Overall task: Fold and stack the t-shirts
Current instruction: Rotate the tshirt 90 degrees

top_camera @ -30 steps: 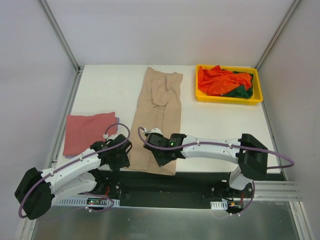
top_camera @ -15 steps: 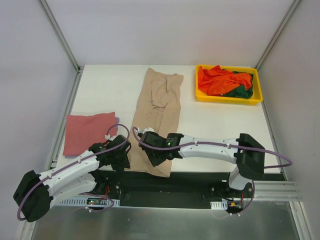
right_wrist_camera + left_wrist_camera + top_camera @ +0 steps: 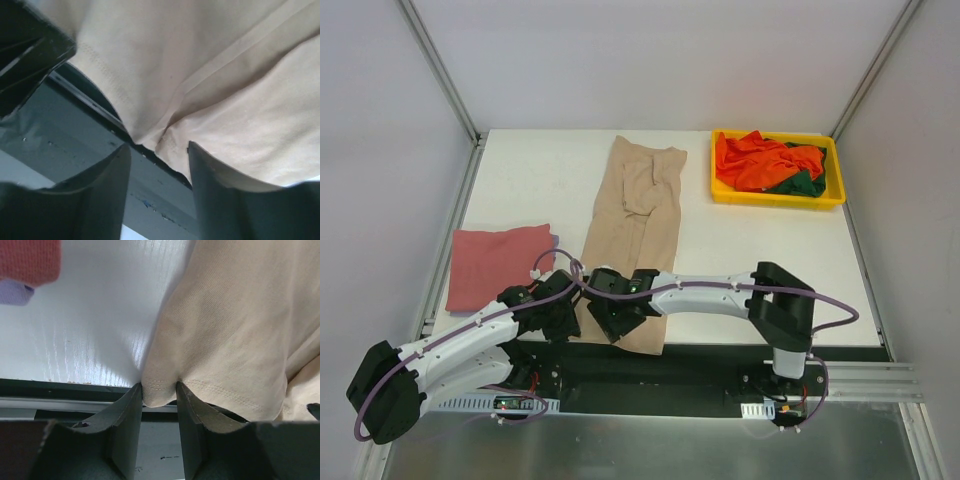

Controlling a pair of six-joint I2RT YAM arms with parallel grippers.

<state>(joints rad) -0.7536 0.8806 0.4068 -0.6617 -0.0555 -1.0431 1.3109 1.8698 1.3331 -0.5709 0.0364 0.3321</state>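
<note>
The large tan t-shirt lies lengthwise down the middle of the table, its near hem hanging over the front edge. My left gripper is at the hem's near-left corner. In the left wrist view a fold of stitched tan hem lies between the part-open fingers of the left gripper. My right gripper is just to its right at the same hem. In the right wrist view the right gripper stands open, with the tan cloth lying loose just above the fingertips.
A folded dusty red t-shirt lies at the left, with a pale lilac cloth under its edge. The yellow tray at the back right holds crumpled orange and dark green t-shirts. A black rail runs below the table's front edge.
My right gripper slid left along the near hem, dragging it, then opened and let go. My left gripper closed a little around the hem corner and stayed in place.
</note>
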